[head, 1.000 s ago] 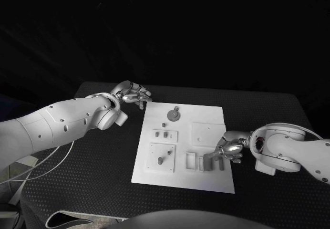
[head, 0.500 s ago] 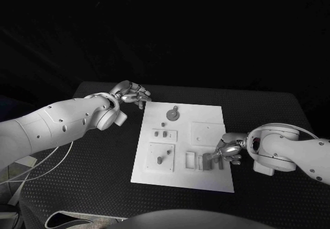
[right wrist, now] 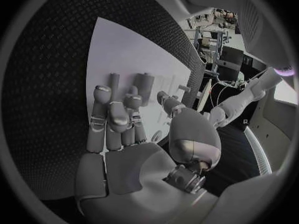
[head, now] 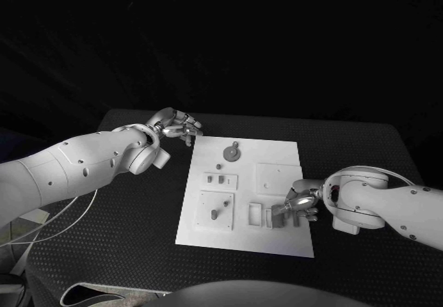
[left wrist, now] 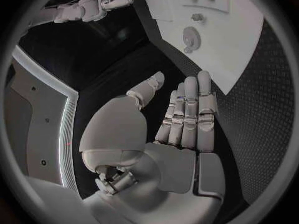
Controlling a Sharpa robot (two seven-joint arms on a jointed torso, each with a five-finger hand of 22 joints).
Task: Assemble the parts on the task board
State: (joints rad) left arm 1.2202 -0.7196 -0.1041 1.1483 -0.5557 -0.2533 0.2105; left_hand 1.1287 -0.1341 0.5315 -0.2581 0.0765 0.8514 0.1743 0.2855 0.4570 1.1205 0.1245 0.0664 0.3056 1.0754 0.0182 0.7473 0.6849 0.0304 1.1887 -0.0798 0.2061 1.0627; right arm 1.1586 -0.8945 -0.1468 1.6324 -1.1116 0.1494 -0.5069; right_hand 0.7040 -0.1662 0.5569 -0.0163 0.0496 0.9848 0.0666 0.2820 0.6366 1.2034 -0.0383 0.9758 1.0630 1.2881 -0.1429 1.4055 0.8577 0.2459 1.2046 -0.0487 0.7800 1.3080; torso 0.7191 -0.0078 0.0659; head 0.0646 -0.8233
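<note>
1. Reaching with the right hand (head: pixel 303 203) over the near right corner of the task board (head: pixel 277 157); fingers (right wrist: pixel 112 119) apart, holding nothing.
2. Aim for the upright parts (head: pixel 273 216) just beside the fingertips; close squarely on one, not two.
3. Lift straight, avoiding neighbours.
4. Keep the left hand (head: pixel 178 130), open and idle over the tabletop (head: pixel 138 211), off the board's far left corner.

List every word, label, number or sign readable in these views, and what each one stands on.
None can be read. The task board, its parts, the table, the left hand and the right hand bear no visible text.
</note>
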